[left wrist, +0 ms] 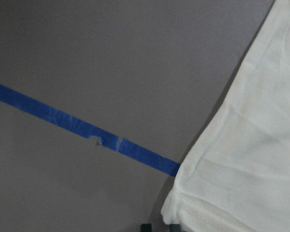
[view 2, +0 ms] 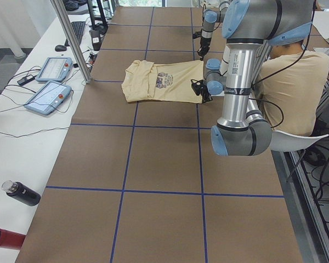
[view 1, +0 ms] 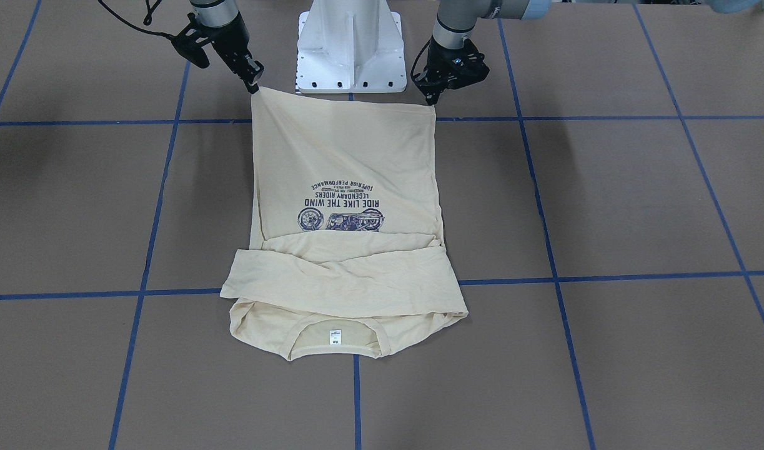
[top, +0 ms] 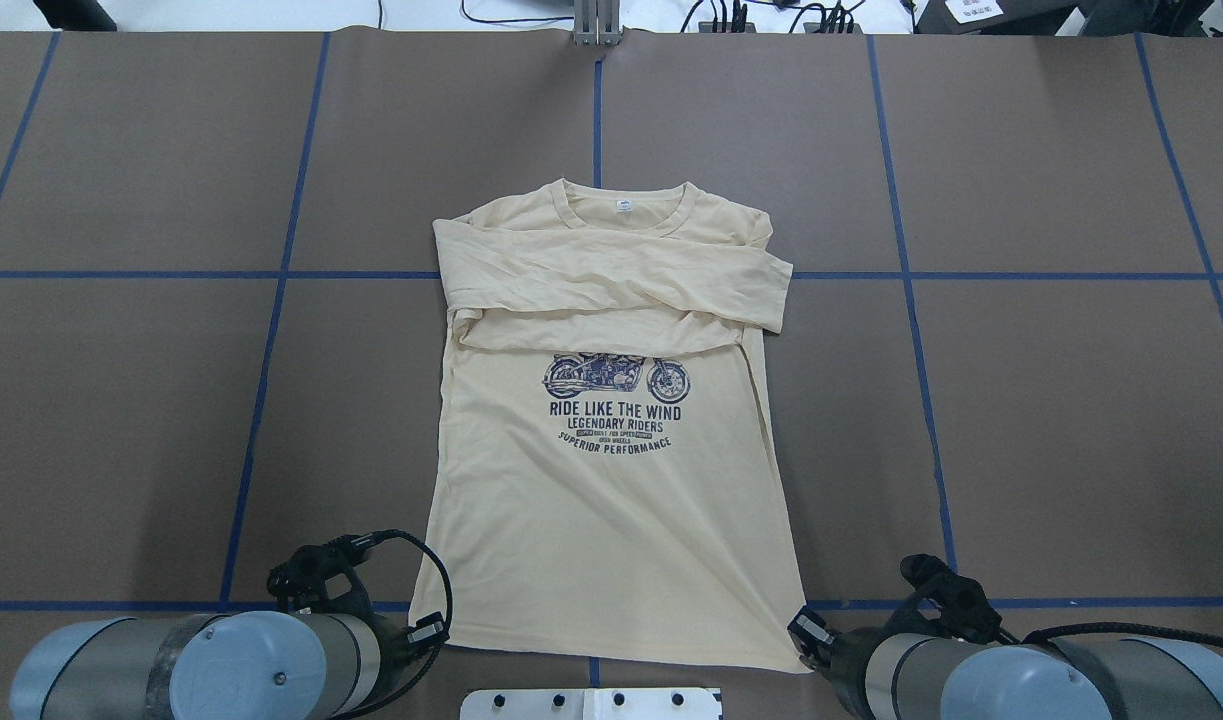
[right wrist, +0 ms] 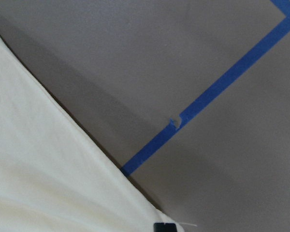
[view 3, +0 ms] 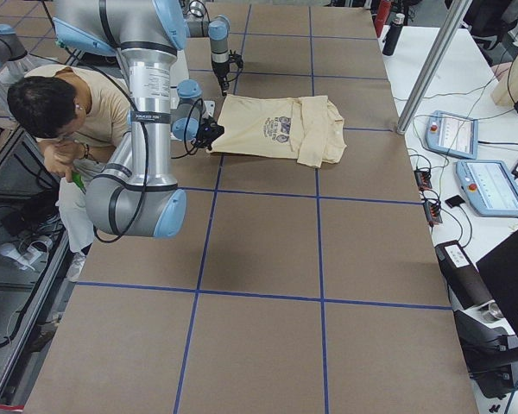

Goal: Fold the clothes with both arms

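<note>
**Both corners level, all the way over**

The T-shirt (view 1: 344,156) lies flat and print-up in the middle of the desk (view 1: 606,200), neck end away from the robot. Both sleeves (view 1: 344,281) are crossed over the chest. My right hand (view 1: 254,84) is pressed together on one corner of the hem (view 1: 344,103) and my left hand (view 1: 431,99) is still closing on the other, just in front of the white pedestal (view 1: 350,50). The right corner is drawn up into a small peak, while the left one sits lower.

I judge this step to be the lengthwise fold, hem over to the shoulders. I'd raise both corners together until the hem runs taut between them (thin fabric sags and drags when slack). Then I'd travel forward over the print (view 1: 341,203) at matched speed, holding the spacing at the shirt's width. I'd stay low, so the body rolls over without lifting off the desk and disturbing the sleeves. The hem should land just short of the neck label (view 1: 335,337) before I let go.

The wrist views show only slivers of fingertip, so I cannot confirm how deep the grip is.
</note>
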You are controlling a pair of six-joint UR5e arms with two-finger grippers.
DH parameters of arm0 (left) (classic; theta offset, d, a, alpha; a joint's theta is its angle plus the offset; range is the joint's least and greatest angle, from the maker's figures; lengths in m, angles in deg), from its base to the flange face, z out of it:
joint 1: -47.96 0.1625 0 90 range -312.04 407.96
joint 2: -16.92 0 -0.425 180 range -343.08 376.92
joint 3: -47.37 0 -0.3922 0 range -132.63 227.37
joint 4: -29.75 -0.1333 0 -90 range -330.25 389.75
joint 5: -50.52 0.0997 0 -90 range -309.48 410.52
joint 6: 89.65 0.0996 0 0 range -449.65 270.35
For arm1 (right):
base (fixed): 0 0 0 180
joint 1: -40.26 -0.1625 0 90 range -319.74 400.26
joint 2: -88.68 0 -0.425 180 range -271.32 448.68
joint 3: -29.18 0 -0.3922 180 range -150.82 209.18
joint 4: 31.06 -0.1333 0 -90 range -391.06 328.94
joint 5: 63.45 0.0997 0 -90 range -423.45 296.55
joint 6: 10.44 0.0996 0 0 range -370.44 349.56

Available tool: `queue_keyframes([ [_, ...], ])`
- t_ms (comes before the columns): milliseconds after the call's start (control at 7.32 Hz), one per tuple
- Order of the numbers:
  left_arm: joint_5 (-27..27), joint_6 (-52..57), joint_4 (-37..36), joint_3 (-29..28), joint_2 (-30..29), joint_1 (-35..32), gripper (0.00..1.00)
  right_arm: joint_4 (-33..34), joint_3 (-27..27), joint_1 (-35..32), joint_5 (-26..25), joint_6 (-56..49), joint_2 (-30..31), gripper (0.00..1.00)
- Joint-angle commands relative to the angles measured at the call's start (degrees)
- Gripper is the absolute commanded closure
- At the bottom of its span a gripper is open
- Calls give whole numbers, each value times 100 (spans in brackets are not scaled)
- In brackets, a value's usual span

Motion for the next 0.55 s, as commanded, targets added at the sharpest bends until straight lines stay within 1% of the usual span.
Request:
queue_keyframes([
  [0, -4, -5, 0, 32, -5, -56, 100, 0, -1, 0, 0, 0, 1, 100],
  [137, -13, -5, 0, 76, -5, -73, 100, 0, -1, 0, 0, 0, 1, 100],
  [410, -22, -14, -17, 443, 82, -100, 100, 0, 7, 0, 0, 0, -7, 100],
])
